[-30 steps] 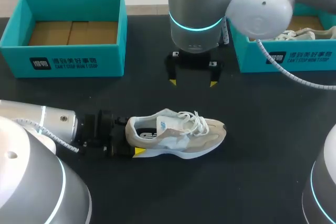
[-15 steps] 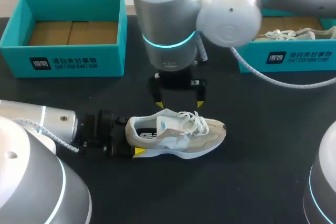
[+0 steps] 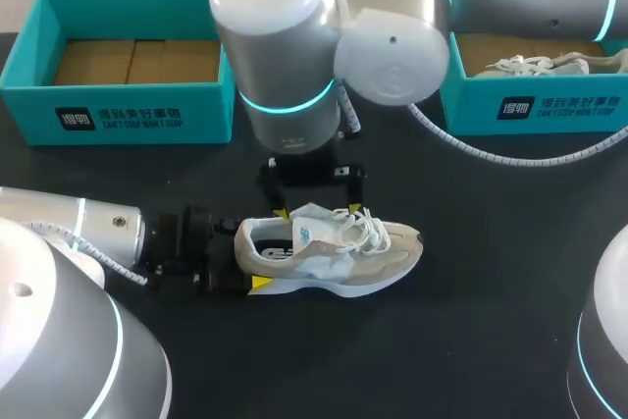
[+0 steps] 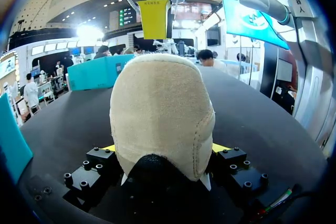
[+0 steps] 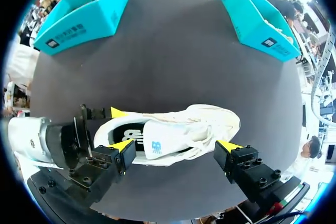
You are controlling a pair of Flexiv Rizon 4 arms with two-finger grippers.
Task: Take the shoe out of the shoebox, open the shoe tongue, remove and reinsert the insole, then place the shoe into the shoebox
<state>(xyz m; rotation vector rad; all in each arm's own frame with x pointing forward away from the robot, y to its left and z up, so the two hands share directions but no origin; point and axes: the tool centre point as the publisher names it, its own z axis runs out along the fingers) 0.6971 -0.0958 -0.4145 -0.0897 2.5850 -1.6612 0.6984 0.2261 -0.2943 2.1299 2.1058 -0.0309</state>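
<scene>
Clamping the heel from both sides, left gripper (image 3: 247,260) (image 4: 163,150) lies low along the table (image 3: 491,262), its yellow tips pressed against the shoe (image 3: 334,247) (image 4: 160,114).

Right gripper (image 3: 319,211) (image 5: 176,148): fingers spread wide, held over the shoe's middle, one tip on each side of the tongue (image 3: 312,225) and laces; neither tip can be seen to touch.

Shoe: beige and white, upright on its sole at the table's middle, heel toward the left arm, toe toward the right side. Tongue raised, bearing a small blue mark. A white mark shows on the dark lining inside the opening.

Left box (image 3: 137,110): teal, open, at the far left; bare cardboard floor.

Right box (image 3: 530,105): teal, open, at the far right; holds a second shoe (image 3: 535,64).

Both boxes carry a dark logo patch and dark lettering on the front wall.

Obstructions: right arm's large joints (image 3: 294,36) cover the table between the boxes; its white coiled cable (image 3: 491,154) hangs before the right box.
</scene>
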